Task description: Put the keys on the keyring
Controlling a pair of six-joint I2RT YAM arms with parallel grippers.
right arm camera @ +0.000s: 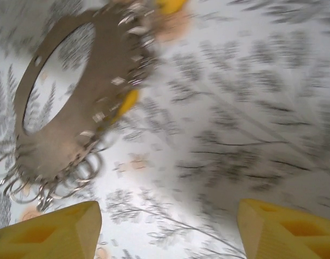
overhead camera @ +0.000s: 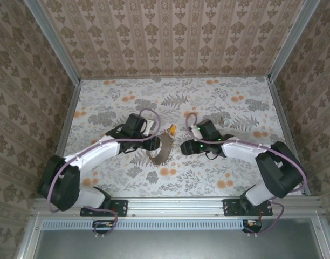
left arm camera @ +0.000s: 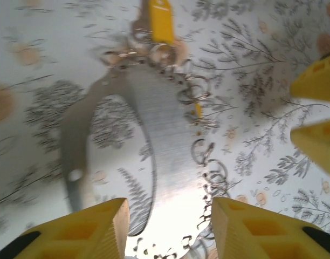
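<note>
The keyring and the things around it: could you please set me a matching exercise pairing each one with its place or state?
Column one:
1. left gripper
2. right gripper
3. key
4. keyring

Column two:
a. yellow, at the far edge of the band
b. fingers on either side of the metal band
c. grey metal, fringed with many small wire rings
d. jaws wide apart over bare tablecloth

Pairs: 1-b, 2-d, 3-a, 4-c.

2 black-and-white arms [overhead camera: 100,151], purple cables [overhead camera: 149,113], yellow fingers [left arm camera: 73,232].
</note>
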